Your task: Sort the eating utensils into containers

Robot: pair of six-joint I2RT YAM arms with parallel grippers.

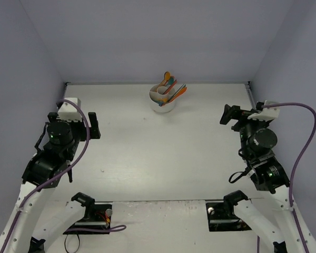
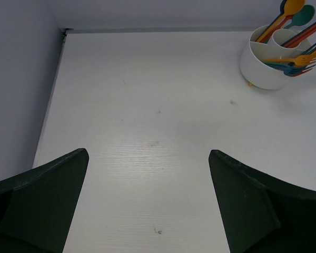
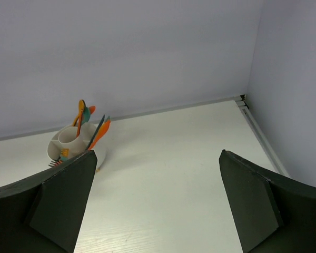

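A small round white cup (image 1: pixel 163 100) with inner dividers stands at the back middle of the table; several orange, teal and dark blue utensils (image 1: pixel 171 88) stick out of it. The same cup (image 2: pixel 268 63) appears at the upper right of the left wrist view with its utensils (image 2: pixel 297 58), and the cup (image 3: pixel 73 145) sits at the left of the right wrist view. My left gripper (image 1: pixel 95 125) hovers at the table's left side, open and empty. My right gripper (image 1: pixel 229 115) is at the right side, also open with nothing between its fingers. Both are far from the cup.
Grey walls close the table on the left, back and right. A metal strip (image 1: pixel 250 95) runs along the right edge. The arm bases (image 1: pixel 89 216) sit at the near edge.
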